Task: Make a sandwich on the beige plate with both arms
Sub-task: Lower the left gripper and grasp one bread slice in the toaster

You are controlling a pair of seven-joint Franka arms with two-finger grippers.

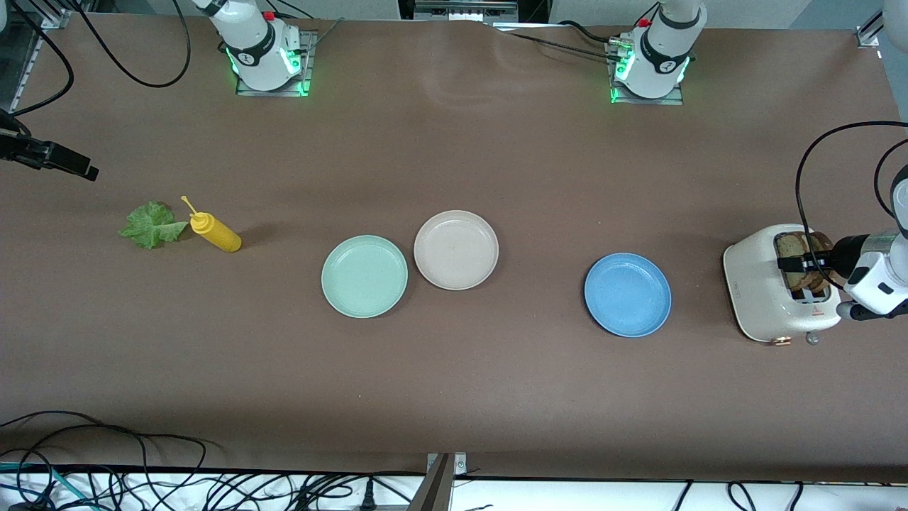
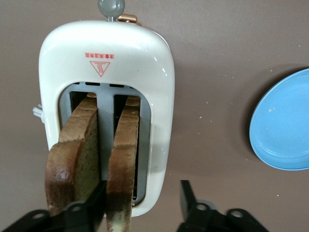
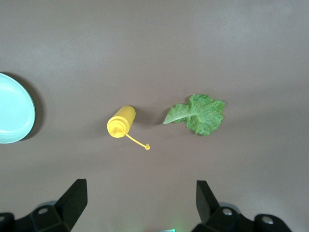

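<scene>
Two browned bread slices (image 2: 77, 150) (image 2: 124, 154) stand upright in the slots of a white toaster (image 1: 755, 284) at the left arm's end of the table. My left gripper (image 1: 798, 264) is over the toaster, open and straddling the slice on the blue plate's side. One finger (image 2: 91, 203) sits between the two slices and the other finger stands apart from the bread. The beige plate (image 1: 456, 249) lies bare mid-table. The lettuce leaf (image 1: 150, 225) (image 3: 200, 113) lies flat at the right arm's end. My right gripper (image 3: 140, 188) hangs open above the table near it, holding nothing.
A mint-green plate (image 1: 364, 275) lies close to the beige plate on the side toward the right arm. A blue plate (image 1: 628, 294) lies between the beige plate and the toaster. A yellow squeeze bottle (image 1: 216, 233) lies on its side beside the lettuce.
</scene>
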